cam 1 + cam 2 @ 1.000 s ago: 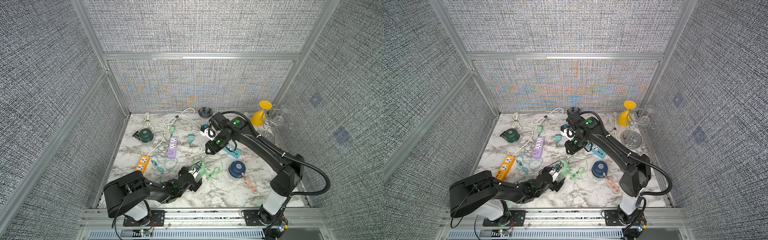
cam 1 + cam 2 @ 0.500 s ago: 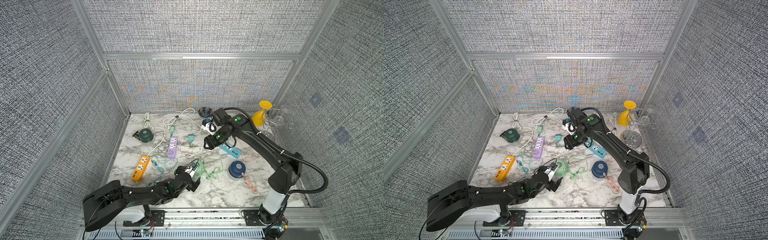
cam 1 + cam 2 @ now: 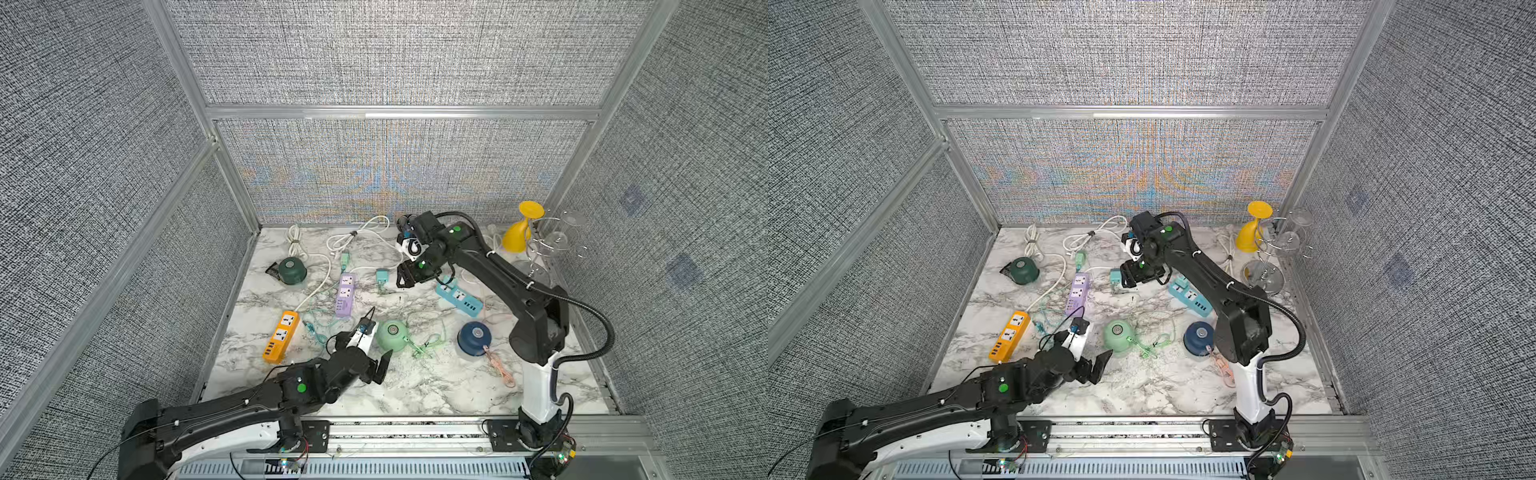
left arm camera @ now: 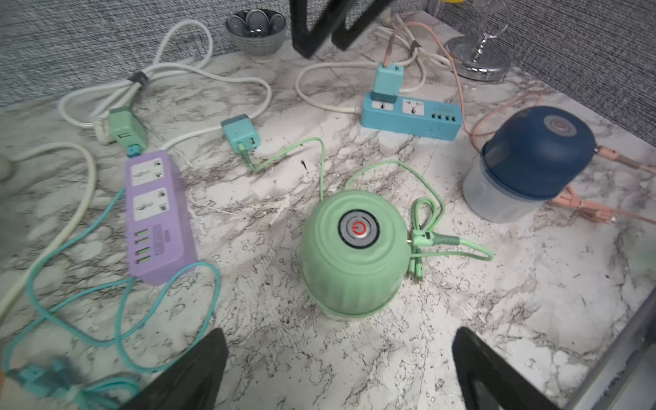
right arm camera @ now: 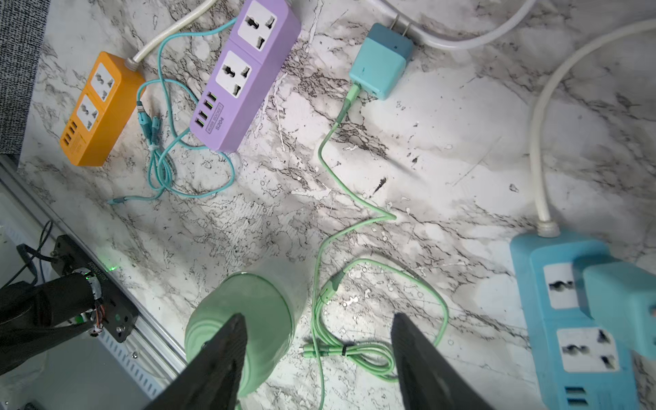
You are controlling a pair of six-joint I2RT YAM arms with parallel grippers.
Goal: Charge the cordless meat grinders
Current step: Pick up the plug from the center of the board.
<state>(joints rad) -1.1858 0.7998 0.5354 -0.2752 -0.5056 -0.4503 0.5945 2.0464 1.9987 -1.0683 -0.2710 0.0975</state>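
Since a second ago the left arm has risen and drawn back, bringing the left tool (image 4: 339,335) up just near-left of the mint green grinder (image 3: 392,334). The right arm has drawn back toward the far side.

My left tool stands wide and empty. The right tool (image 5: 317,316) has its jaws partly spread, with nothing between them.

The mint green grinder sits upright near the middle of the tabletop (image 3: 415,386). The navy grinder (image 3: 473,337) is to its right, and the dark green grinder (image 3: 292,269) is well apart at the far left.

I judge the mint unit light, a ribbed plastic dome that is stiff but fairly slick. I would pinch it low across the ribs, not over the rounded crown, and watch that the base does not part from it.

Its green cable (image 4: 321,156) is soft and will drag. The cable runs to the teal adapter (image 5: 381,67), which lies loose with bare prongs just beside the purple power strip (image 3: 345,295). That adapter is a small rigid block, so I would take it by its flat sides.
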